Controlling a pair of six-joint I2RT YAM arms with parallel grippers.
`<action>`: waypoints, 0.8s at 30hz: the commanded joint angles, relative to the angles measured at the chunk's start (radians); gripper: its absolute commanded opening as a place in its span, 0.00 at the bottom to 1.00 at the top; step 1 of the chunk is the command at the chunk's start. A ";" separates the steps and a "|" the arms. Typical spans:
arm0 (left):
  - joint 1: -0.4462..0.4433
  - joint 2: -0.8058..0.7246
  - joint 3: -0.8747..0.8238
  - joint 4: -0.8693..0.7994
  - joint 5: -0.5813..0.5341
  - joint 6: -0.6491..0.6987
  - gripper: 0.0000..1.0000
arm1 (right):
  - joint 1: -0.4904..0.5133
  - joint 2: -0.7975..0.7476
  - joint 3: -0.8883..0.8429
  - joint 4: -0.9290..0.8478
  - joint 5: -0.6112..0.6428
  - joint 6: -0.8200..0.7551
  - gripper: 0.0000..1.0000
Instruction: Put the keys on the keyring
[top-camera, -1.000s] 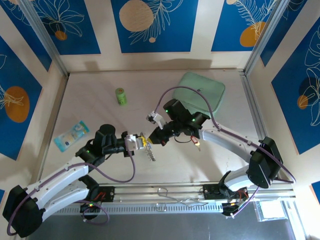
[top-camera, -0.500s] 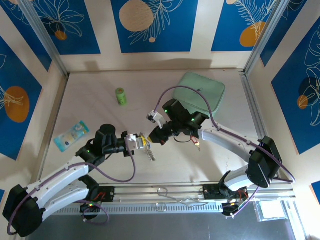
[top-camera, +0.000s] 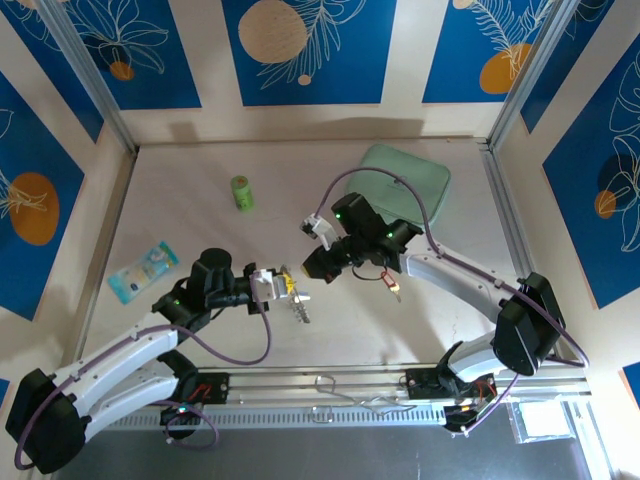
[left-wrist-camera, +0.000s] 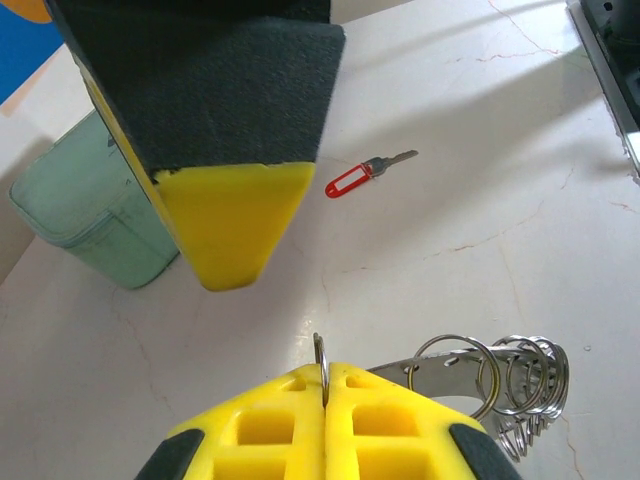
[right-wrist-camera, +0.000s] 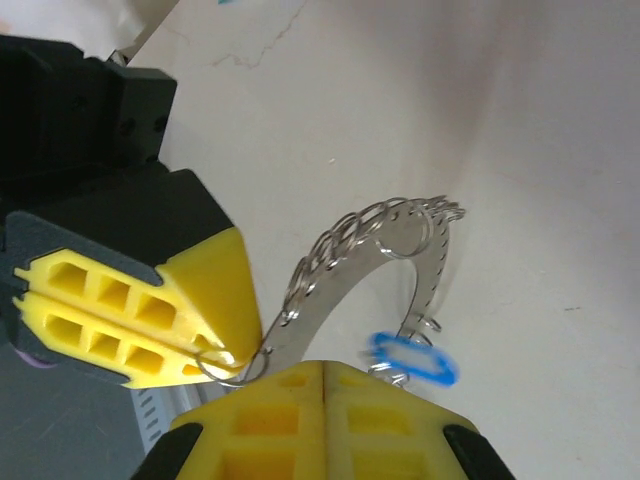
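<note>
The keyring (left-wrist-camera: 470, 372) is a curved metal band strung with many small wire rings. It hangs over the mid table from my left gripper (left-wrist-camera: 324, 375), which is shut on one thin ring at its end. In the top view the left gripper (top-camera: 288, 287) and the keyring (top-camera: 300, 308) sit just left of my right gripper (top-camera: 312, 268). My right gripper (right-wrist-camera: 326, 368) is shut, nothing visible in its seam, with its tips clear of the keyring (right-wrist-camera: 400, 250). The blue-tagged key (right-wrist-camera: 415, 360) dangles blurred at the band's other end. The red-tagged key (top-camera: 387, 283) lies flat on the table.
A pale green pouch (top-camera: 405, 180) lies at the back right, behind the right arm. A small green cylinder (top-camera: 241, 192) stands at the back left. A blue and white packet (top-camera: 143, 269) lies by the left wall.
My right gripper has drawn back a little up and to the right, away from the left gripper. The left gripper and the keyring have stayed put.
</note>
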 joint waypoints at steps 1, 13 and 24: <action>-0.009 0.002 0.018 0.030 0.040 -0.007 0.00 | -0.006 -0.043 -0.027 -0.013 -0.016 0.014 0.00; -0.009 -0.032 0.026 -0.045 -0.017 -0.036 0.00 | -0.073 -0.047 -0.176 -0.020 0.159 0.165 0.20; -0.006 -0.296 0.129 -0.529 -0.259 -0.068 0.00 | -0.006 0.151 -0.121 -0.021 0.305 0.282 0.46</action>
